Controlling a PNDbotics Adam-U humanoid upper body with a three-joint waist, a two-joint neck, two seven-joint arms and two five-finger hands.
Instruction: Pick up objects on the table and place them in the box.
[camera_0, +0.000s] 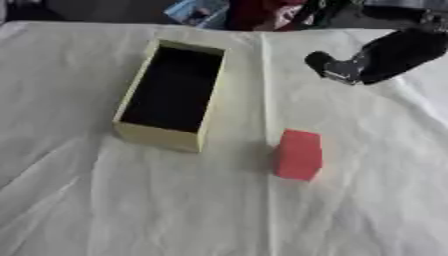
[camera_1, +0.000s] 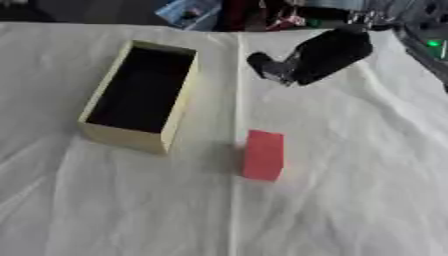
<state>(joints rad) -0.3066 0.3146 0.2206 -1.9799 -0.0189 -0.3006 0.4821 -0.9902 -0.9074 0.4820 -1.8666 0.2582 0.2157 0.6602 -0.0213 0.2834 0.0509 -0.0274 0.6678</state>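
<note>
i see my right hand (camera_1: 302, 62) coming in from the upper right, hovering over the white cloth (camera_0: 367, 200), holding nothing; i cannot tell whether its fingers are straight or curled. red block (camera_0: 298, 154) stands on the cloth, nearer me than the hand and slightly to its left, well apart from it. its long axis runs roughly toward and away from me. open yellow box (camera_0: 166, 136) sits left of the block. left hand not visible, so the right looks the one to reach
</note>
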